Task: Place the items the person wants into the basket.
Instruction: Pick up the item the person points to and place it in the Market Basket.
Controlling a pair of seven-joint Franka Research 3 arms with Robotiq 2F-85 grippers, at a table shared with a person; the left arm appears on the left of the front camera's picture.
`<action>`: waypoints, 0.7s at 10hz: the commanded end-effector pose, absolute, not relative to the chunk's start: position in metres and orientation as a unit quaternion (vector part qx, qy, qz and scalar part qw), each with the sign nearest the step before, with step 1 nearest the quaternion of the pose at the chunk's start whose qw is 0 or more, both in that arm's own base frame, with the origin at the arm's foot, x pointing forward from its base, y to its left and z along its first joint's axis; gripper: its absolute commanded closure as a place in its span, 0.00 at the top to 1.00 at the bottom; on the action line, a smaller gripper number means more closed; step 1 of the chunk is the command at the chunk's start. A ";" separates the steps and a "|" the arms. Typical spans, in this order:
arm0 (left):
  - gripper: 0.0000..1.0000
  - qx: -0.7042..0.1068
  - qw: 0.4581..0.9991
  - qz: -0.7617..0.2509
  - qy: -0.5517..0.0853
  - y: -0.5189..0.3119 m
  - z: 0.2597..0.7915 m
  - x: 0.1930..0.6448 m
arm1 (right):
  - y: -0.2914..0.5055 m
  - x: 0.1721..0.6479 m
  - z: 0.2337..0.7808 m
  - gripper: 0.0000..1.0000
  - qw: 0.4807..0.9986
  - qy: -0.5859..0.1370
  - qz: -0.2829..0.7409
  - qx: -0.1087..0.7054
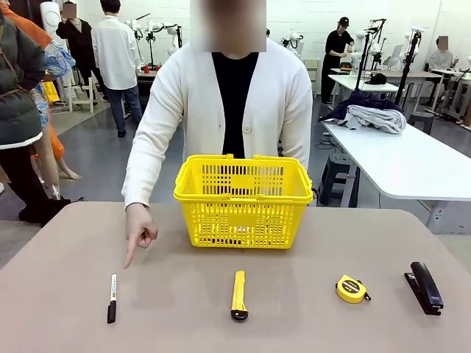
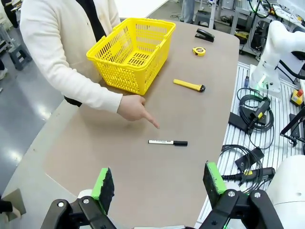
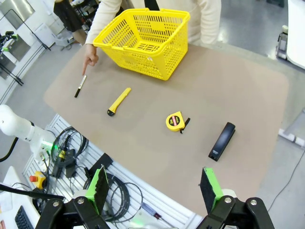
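Two released: left tool [image 2: 159, 181], right tool [image 3: 155, 183] | hand [image 1: 140, 229] points at marker [image 1: 112, 297] | print illegible

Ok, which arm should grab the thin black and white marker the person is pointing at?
Left. The thin black and white marker lies on the robot's left, just ahead of the open left gripper; from the right gripper it lies farthest, beyond the slim yellow utility knife.

Front view: low, at near edge of table [image 1: 309, 316], facing person [image 1: 235, 103]. Left wrist view: raised, from left end, looking lengthwise. Right wrist view: highest, farthest. All 3 share basket [image 1: 243, 217].
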State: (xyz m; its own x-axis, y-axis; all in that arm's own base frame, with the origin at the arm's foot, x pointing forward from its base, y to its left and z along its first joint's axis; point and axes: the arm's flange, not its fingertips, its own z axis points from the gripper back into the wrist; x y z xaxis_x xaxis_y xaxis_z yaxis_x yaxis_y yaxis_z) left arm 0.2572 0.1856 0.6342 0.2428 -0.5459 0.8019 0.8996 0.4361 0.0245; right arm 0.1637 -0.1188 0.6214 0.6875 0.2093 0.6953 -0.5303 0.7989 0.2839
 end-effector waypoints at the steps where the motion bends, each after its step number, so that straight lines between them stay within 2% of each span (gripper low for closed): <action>1: 0.97 -0.230 0.746 -0.486 -0.393 0.186 0.633 0.257 | -0.118 0.164 0.621 1.00 0.883 -0.336 0.217 0.245; 7: 0.97 -0.230 0.746 -0.486 -0.393 0.186 0.633 0.257 | -0.118 0.164 0.621 1.00 0.883 -0.336 0.217 0.245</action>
State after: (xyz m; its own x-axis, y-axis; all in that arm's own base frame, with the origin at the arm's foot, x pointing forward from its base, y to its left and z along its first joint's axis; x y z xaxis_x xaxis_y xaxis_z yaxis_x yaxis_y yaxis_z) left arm 0.2575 0.1858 0.6334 0.2434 -0.5482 0.8002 0.9000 0.4353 0.0244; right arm 0.1637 -0.1188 0.6214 0.6875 0.2093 0.6953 -0.5303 0.7989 0.2839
